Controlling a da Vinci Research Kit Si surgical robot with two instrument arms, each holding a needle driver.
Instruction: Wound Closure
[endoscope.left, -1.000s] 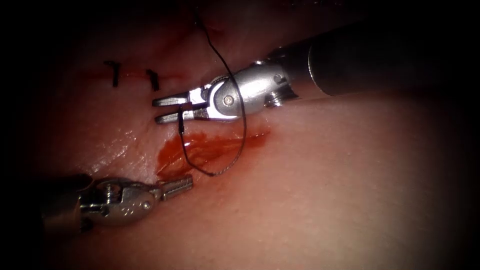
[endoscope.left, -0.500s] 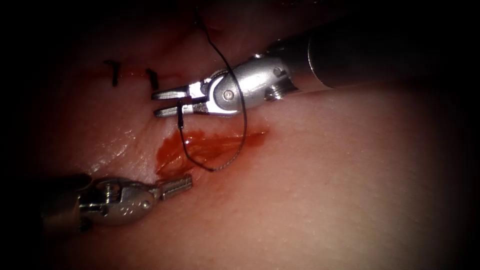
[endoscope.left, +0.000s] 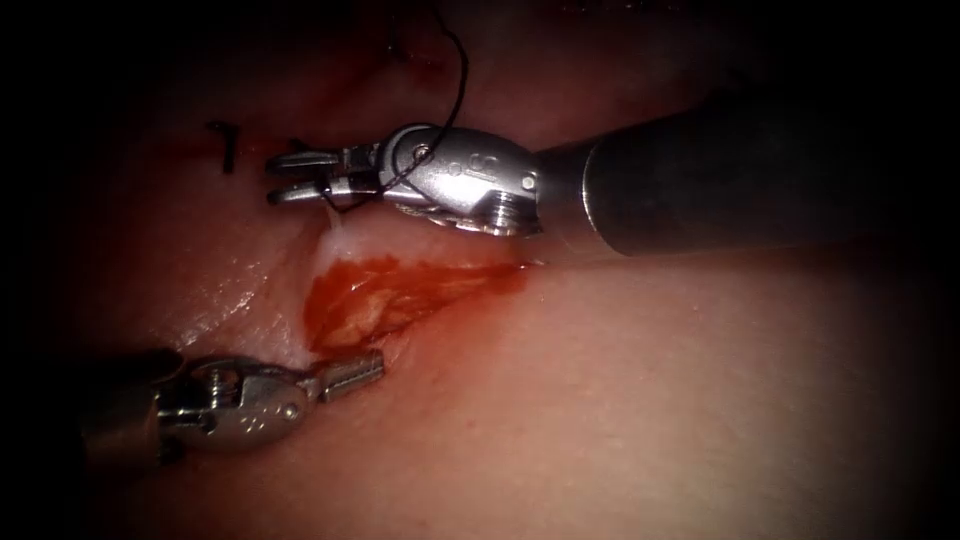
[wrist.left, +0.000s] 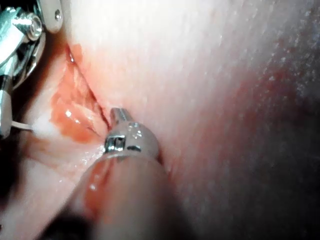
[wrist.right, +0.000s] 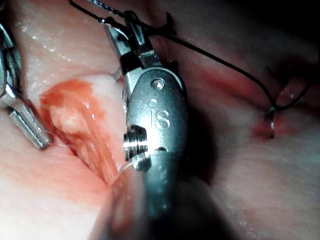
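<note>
The cut (endoscope.left: 400, 295) lies open in the middle of the tissue (endoscope.left: 650, 400). Its long axis runs left to right, its left end is the wider one, and red fluid (endoscope.left: 350, 300) coats its floor.

The right tool (endoscope.left: 290, 178) lies along the far edge of the cut, parallel to it, with its tip pointing left past the cut's left end. The thread (endoscope.left: 462, 75) comes down from a far stitch (endoscope.left: 400, 45), curls round the tool's wrist and crosses its tip. Whether the tool grips the thread I cannot tell. A pale sliver (endoscope.left: 330, 215) hangs from the tip toward the cut. It may be needle or tissue, and I cannot say which, so the needle's place is unsure. Another stitch (endoscope.left: 228, 147) stands just left of the tip.

The left tool (endoscope.left: 365, 368) comes in from the near left. Its jaws are closed with nothing seen between them, and its tip rests at the cut's near edge by the left end. The left wrist view shows that tip just beside the red lip.

By my judgement the relation that matters is this: the thread sits on the far side of the cut at the right tool, and the cut lies between the two tools. The right arm is much the nearer to the thread. The left tool would have to cross the cut, across its long axis, to reach it.
</note>
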